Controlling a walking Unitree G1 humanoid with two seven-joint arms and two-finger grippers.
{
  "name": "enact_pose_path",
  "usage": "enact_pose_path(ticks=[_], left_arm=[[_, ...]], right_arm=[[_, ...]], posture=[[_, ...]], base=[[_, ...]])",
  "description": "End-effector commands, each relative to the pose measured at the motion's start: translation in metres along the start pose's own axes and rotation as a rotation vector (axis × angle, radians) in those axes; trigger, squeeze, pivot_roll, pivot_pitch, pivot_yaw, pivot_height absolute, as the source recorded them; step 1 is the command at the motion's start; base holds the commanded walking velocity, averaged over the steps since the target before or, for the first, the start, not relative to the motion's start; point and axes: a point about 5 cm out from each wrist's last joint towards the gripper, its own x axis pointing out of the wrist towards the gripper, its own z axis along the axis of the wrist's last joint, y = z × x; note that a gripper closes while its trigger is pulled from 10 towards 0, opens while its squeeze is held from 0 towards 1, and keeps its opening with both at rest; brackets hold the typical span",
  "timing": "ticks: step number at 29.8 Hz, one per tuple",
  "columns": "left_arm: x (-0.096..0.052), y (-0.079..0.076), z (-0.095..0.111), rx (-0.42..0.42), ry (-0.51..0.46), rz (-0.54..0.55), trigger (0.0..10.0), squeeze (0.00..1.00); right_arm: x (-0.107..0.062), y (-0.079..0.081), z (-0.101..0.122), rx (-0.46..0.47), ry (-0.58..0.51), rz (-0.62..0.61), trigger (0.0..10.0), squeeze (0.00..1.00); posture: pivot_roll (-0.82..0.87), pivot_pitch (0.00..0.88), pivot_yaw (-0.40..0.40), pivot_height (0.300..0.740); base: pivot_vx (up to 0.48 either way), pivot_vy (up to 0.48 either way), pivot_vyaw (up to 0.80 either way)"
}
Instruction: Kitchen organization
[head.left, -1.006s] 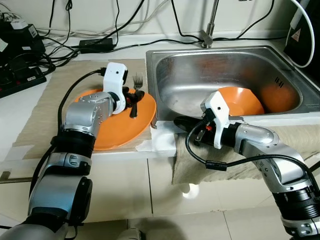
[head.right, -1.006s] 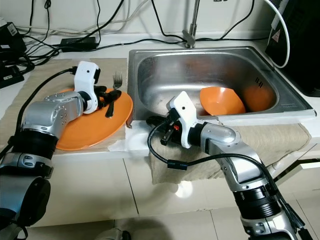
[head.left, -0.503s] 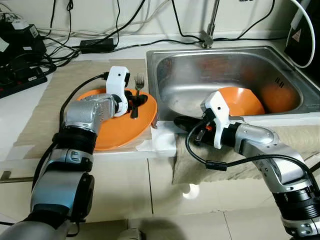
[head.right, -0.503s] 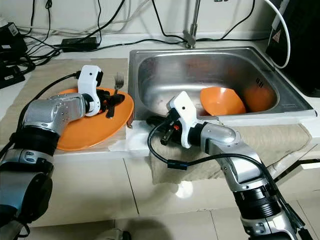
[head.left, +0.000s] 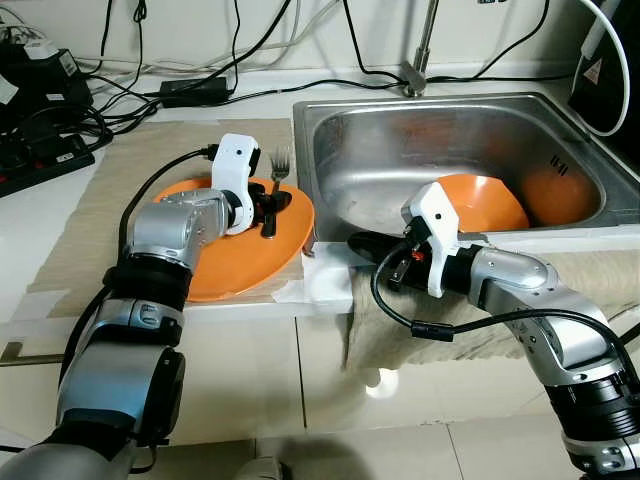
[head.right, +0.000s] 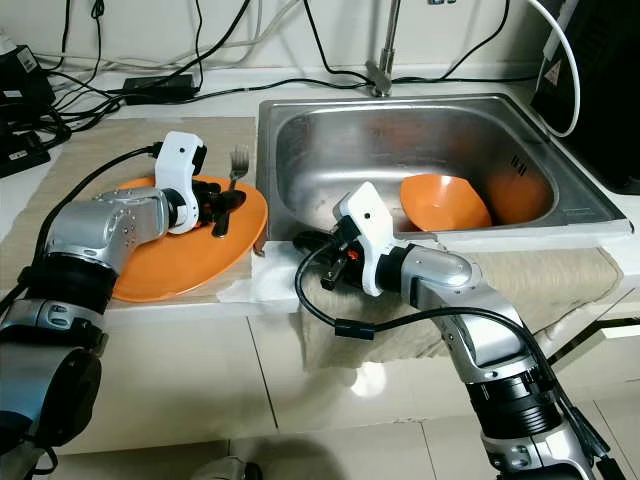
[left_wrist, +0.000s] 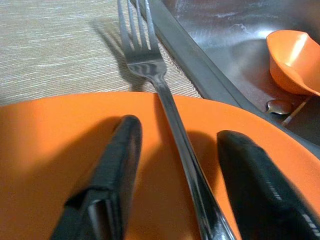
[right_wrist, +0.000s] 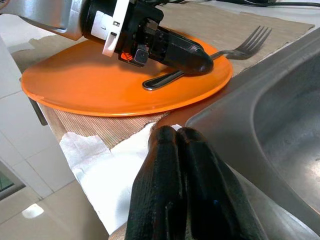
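A silver fork (left_wrist: 170, 110) lies on an orange plate (head.left: 225, 262), its tines (head.left: 278, 160) reaching past the rim over the beige mat. My left gripper (head.left: 272, 203) rests low on the plate, open, with one black finger (left_wrist: 117, 165) on each side of the fork's handle. Whether the fingers touch the handle is unclear. My right gripper (right_wrist: 175, 132) is shut on nothing and hovers at the counter's front edge by the sink's near left corner (head.left: 362, 243). An orange bowl (head.left: 490, 200) lies tilted inside the steel sink (head.left: 440, 130).
A white paper towel (head.left: 325, 280) lies at the counter edge under the right gripper. A beige cloth (head.left: 590, 270) drapes over the sink's front. Cables and power strips (head.left: 50, 150) crowd the back left. The faucet base (head.left: 414, 75) stands behind the sink.
My left gripper has slid a little along the plate toward the sink, closer around the fork. The fork, bowl and right arm have stayed put.
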Motion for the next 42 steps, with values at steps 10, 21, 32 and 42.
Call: enact_pose_path(ticks=[10, 21, 32, 42], left_arm=[[-0.009, -0.002, 0.027, -0.015, -0.162, -0.025, 0.0, 0.00], [-0.012, -0.003, 0.034, 0.066, -0.195, 0.000, 0.0, 0.07], [-0.010, -0.008, 0.024, 0.082, -0.170, -0.008, 10.0, 1.00], [-0.009, -0.008, 0.013, 0.096, -0.118, 0.002, 10.0, 1.00]], right_arm=[[-0.001, 0.001, 0.002, -0.010, -0.004, -0.006, 10.0, 0.00], [-0.001, 0.001, 0.002, -0.009, -0.004, -0.007, 10.0, 0.00], [0.000, 0.000, 0.001, -0.006, -0.004, -0.009, 10.0, 0.00], [0.000, -0.001, 0.001, -0.007, -0.002, -0.010, 10.0, 0.00]], posture=[[0.05, 0.027, 0.048, 0.740], [0.05, 0.031, 0.045, 0.740], [0.05, 0.032, 0.044, 0.740], [0.05, 0.026, 0.042, 0.740]], base=[[0.000, 0.000, 0.00], [0.000, 0.000, 0.00], [0.000, 0.000, 0.00], [0.000, 0.000, 0.00]])
